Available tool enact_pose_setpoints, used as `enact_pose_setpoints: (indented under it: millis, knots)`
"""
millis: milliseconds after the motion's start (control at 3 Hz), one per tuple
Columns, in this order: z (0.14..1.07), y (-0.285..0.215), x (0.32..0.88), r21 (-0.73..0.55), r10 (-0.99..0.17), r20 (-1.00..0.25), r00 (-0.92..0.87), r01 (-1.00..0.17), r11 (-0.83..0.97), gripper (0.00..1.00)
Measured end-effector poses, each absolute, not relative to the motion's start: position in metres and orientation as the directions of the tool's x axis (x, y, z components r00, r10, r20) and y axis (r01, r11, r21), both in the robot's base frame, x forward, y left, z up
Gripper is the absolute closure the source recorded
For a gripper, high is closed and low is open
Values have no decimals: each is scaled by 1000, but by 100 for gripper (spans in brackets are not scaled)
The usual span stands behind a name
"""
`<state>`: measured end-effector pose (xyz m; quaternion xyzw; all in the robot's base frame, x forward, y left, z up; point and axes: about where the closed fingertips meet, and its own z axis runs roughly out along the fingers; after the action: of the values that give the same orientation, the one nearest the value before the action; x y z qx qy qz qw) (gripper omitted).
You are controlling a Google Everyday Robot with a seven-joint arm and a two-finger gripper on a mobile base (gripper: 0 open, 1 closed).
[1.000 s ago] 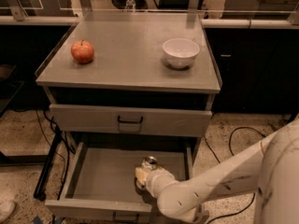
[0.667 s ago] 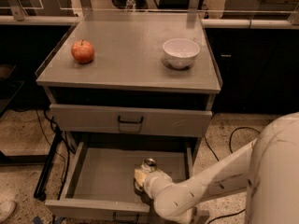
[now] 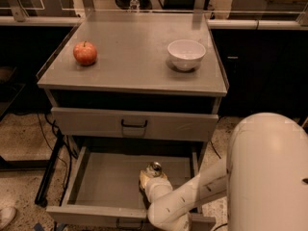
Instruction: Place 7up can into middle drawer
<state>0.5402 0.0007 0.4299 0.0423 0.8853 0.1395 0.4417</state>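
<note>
The pincer sits low inside the open middle drawer, toward the 5 o'clock part of its grey floor, at the end of the white arm that reaches in from 4 o'clock. The 7up can stands upright right against the pincer, at about 1 o'clock from it, its shiny top with the pull tab facing up. The pincer's pale tip crowds the can's lower body and hides it, so I cannot tell whether it is clamped on the can or loose beside it. The can is within the drawer's walls, right of the middle and nearer the front edge than the back.

Above, at 12 o'clock, the upper drawer front is closed, its black handle centred. On the tabletop a red apple lies at 10 o'clock and a white bowl at 2 o'clock, well apart.
</note>
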Motion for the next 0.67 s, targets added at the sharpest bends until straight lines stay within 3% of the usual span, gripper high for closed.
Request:
enact_pose_setpoints:
  millis: [667]
  knots:
    - [417, -15, 558, 227, 207, -813, -544, 31, 973, 100]
